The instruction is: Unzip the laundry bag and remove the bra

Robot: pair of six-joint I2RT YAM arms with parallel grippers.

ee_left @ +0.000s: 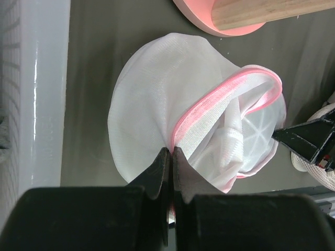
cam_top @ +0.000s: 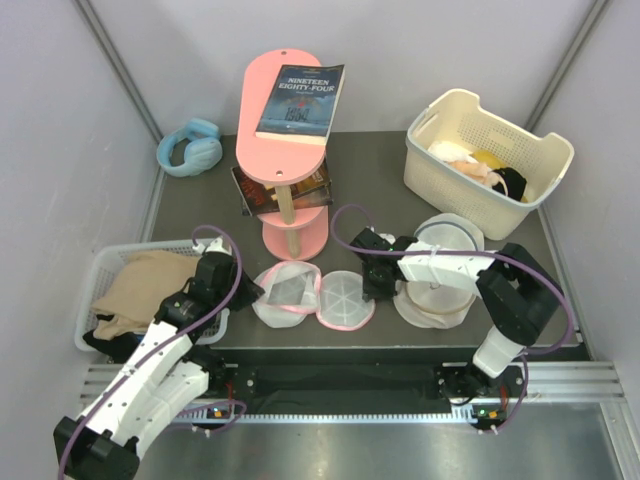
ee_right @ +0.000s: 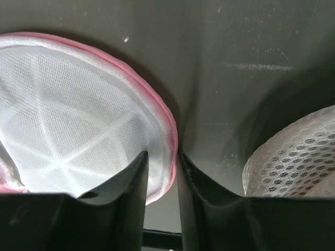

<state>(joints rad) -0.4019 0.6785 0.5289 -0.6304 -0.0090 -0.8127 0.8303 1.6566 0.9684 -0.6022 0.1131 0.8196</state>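
The laundry bag lies flattened on the dark table between the arms, white mesh with a pink zipper band, its round end panel folded out to the right. My left gripper is shut on the pink band at the left edge of the bag. My right gripper straddles the pink rim of the bag's right side: one finger over the mesh, the other outside the rim, a narrow gap left between them. In the top view it sits at the bag's right edge. The bra is hidden or out of view.
A second white mesh bag lies under the right arm. A pink stand with a book rises just behind the laundry bag. A tray at left holds beige cloth. A white basket stands back right, blue headphones back left.
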